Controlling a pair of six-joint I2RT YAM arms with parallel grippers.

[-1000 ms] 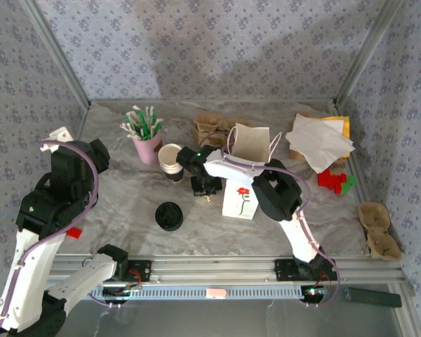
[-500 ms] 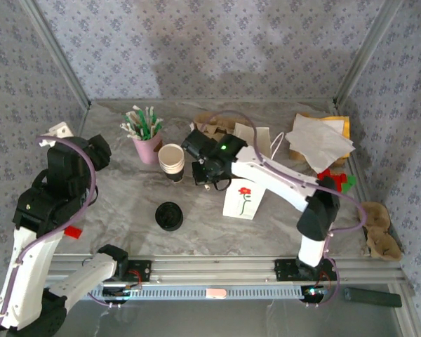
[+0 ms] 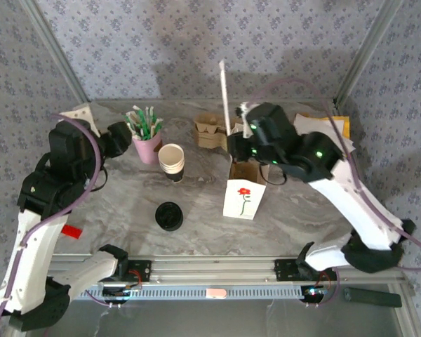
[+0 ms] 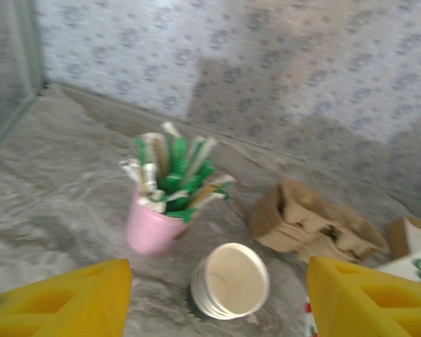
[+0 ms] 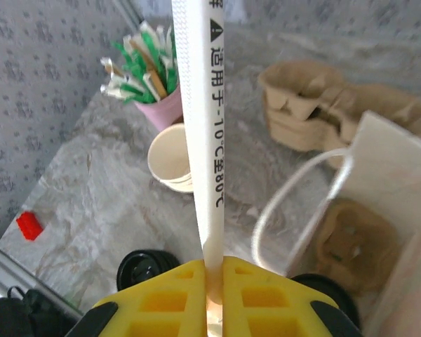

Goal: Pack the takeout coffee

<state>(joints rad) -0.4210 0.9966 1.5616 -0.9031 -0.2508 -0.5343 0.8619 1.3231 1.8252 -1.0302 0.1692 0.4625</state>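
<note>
Since a second earlier, the right arm had risen from table level, between the stack of lidless white paper cups [image 3: 172, 160] and the white paper bag with a red flower print [image 3: 244, 199], to a position over the bag's open top. The left arm had swung forward toward the pink cup of green-and-white wrapped straws [image 3: 147, 144].

The right gripper [image 5: 212, 279] had its jaws closed tight on a long white paper-wrapped straw [image 5: 196, 126] with black print down its side. It pinched the straw at the lower end. The straw stood nearly upright, its free end well above the gripper.

The left gripper [image 4: 217, 298] had its jaws spread wide with nothing between them. It hung near the pink cup and apart from it. In the left wrist view the cup stack lay below, between the two yellow fingers.

The takeout coffee [image 5: 321, 286] showed in the right wrist view as a curved piece of round black plastic lid. It sat low inside the bag, just beside a brown moulded-pulp cup carrier [image 5: 345, 239]. The right finger hid most of the lid, and the white cup body could not be made out.

The bag stood upright on the grey marbled table [image 3: 126, 196]. A low pile of bare black lids [image 3: 168, 215] sat left of the bag, apart from it, in front of the cup stack.
</note>
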